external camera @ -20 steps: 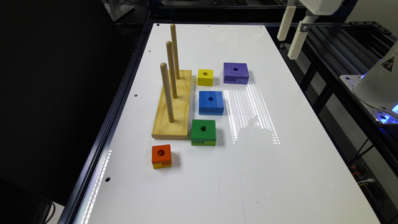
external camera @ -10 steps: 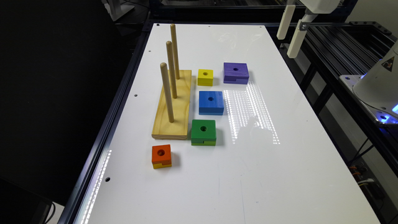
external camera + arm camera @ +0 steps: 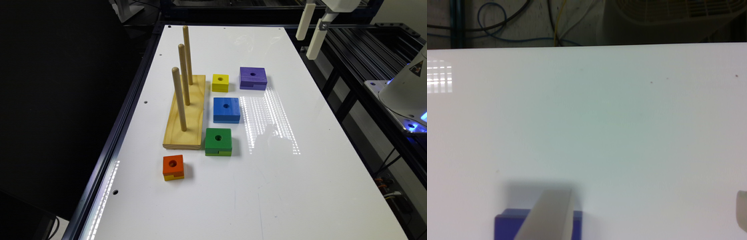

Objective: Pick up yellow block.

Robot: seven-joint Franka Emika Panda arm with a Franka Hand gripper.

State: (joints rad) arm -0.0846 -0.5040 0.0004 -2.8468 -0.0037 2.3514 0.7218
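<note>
Across the white tabletop (image 3: 317, 173), look first at the wooden peg board (image 3: 186, 116) with its three upright pegs, lying toward the exterior view's left. Next, note the hand (image 3: 307, 43) high above the far edge on the exterior view's right, well apart from every block, fingers spread wide and gripping nothing. Then pick out the purple block (image 3: 253, 77), the blue block (image 3: 226, 109) and the green block (image 3: 218, 141), ranged alongside the board.

Pass over the orange-topped block (image 3: 173, 166) with its yellow bottom layer, near the board's close end. Last, find the yellow block (image 3: 220, 82): all yellow, round hole on top, flat on the tabletop just beside the board's far end, between board and purple block, with the blue block near.

Not yet reached; seemingly at the approach stage only. To do it well:
- Carry the hand across, staying above the pegs, and centre it over the hole before descending.
- Judge the board side as the tightest gap, so probably set the fingers on the far face and the face toward the blue block.
- Come straight down, close squarely on flat sides, and lift straight up without nudging the neighbours.
</note>
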